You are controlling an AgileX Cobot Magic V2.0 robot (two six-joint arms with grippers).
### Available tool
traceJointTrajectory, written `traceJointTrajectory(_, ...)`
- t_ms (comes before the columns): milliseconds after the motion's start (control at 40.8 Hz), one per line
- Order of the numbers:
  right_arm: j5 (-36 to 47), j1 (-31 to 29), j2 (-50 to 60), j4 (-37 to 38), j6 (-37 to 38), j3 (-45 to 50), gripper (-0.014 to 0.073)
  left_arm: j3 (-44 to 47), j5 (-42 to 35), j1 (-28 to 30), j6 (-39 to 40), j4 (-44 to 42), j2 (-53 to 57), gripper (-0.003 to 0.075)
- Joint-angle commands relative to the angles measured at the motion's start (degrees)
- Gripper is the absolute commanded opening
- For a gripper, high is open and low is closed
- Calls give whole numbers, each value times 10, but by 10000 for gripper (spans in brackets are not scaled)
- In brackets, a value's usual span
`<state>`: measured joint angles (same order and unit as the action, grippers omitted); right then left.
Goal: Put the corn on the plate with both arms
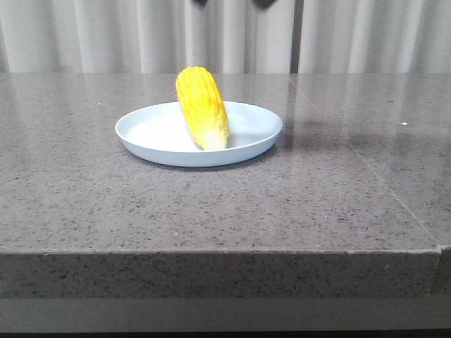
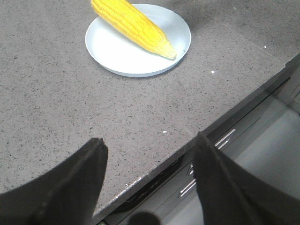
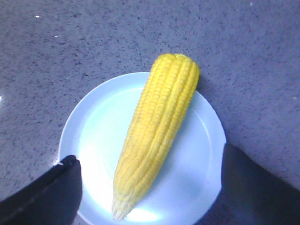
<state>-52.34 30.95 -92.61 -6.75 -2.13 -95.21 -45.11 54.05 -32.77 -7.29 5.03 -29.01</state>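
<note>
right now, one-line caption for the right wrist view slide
Corn lies diagonally across the plate, the open right hand above it.

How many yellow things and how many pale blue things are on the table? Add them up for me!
Yellow: 1, the corn
Pale blue-white: 1, the plate the corn rests on
Total: 2

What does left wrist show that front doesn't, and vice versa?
Left wrist only: the open left gripper over the table edge, and drawer handles below the counter. Front only: the curtain behind the table, with blurred gripper fingertips visible at the top edge. Both: the corn lying on the plate, its thick end overhanging the rim.
</note>
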Motion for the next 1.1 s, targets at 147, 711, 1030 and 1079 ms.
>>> traceJointTrajectory(147,-11,0,186,15,-35,94,625,-14,-42,-3,4,4,-3,409)
traceJointTrajectory(711,-11,0,564,50,-34,376,625,-14,-42,-3,4,4,-3,409)
traceJointTrajectory(1030,-9,0,693,49,-34,437,625,-14,-42,-3,4,4,-3,409)
traceJointTrajectory(1079,-8,0,699,49,-34,438,625,-14,-42,-3,4,4,-3,409)
